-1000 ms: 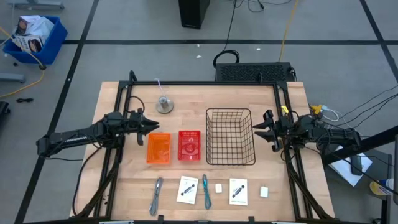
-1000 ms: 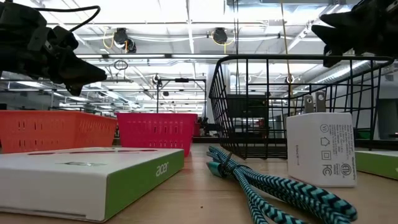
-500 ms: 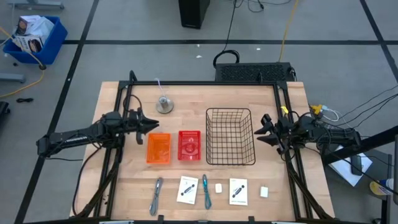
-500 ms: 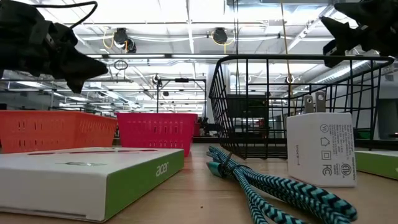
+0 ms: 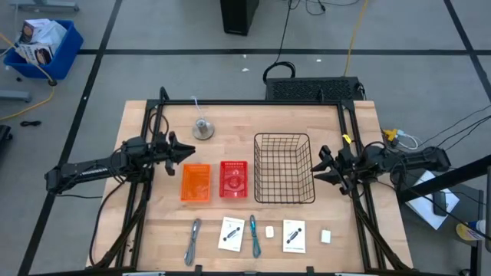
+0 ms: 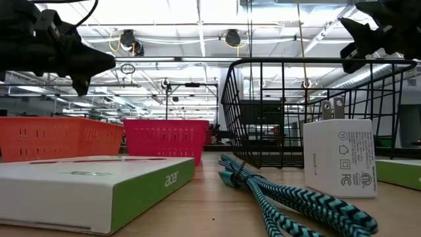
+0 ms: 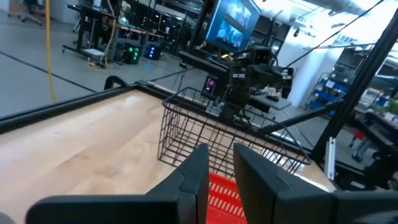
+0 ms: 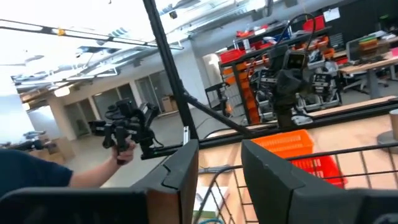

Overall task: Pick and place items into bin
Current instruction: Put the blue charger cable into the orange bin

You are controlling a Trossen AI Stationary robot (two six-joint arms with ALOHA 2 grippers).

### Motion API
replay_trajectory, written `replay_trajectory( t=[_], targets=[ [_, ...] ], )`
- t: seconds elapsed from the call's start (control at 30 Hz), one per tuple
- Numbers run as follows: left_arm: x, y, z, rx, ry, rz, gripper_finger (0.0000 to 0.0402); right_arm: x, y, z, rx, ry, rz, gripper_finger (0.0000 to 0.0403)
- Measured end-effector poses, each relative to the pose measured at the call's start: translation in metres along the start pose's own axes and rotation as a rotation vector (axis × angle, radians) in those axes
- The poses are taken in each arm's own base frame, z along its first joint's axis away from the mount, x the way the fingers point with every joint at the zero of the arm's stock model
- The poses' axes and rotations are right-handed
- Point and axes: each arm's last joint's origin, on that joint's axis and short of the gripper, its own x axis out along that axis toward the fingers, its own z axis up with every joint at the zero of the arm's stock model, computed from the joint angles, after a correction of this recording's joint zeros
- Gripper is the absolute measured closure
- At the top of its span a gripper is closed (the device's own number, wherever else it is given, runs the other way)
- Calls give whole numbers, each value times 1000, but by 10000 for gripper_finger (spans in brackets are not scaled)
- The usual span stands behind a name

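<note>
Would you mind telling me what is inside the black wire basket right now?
From above, the black wire basket shows only bare wood through its mesh; no items are inside. The low view's near wall hides little, and nothing shows there either.

You look down on a grey concrete floor (image 5: pixel 153 31) crossed by dark tape lines (image 5: pixel 98 69), with a blue bin (image 5: pixel 42 47) at its far left edge. Beyond the table, rows of bright ceiling lights (image 6: pixel 197 20) span an open workshop. Orange shelving (image 8: pixel 249 74) and a glowing blue screen (image 7: pixel 233 25) stand among other workbenches.
</note>
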Motion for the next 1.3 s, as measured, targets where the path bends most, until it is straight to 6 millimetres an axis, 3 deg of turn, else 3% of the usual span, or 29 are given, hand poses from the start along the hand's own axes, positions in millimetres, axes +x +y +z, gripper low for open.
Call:
replay_trajectory(
  t=[0.1,0.3,0.43,0.7,1.0,1.3],
  targets=[
    [0,1,0,9,-7,19,325,4,3,-2,8,-8,-40,289],
    [0,2,0,50,-17,73,325,14,18,-1,-13,-56,40,289],
    [0,4,0,88,-32,137,325,21,23,-15,-82,58,20,289],
    [0,4,3,5,-65,153,325,55,44,-9,-223,166,16,289],
    [0,5,2,-2,-57,156,325,113,79,5,-293,244,82,289],
    [0,4,2,-5,-60,155,325,184,107,-1,-523,477,114,289]
  ],
)
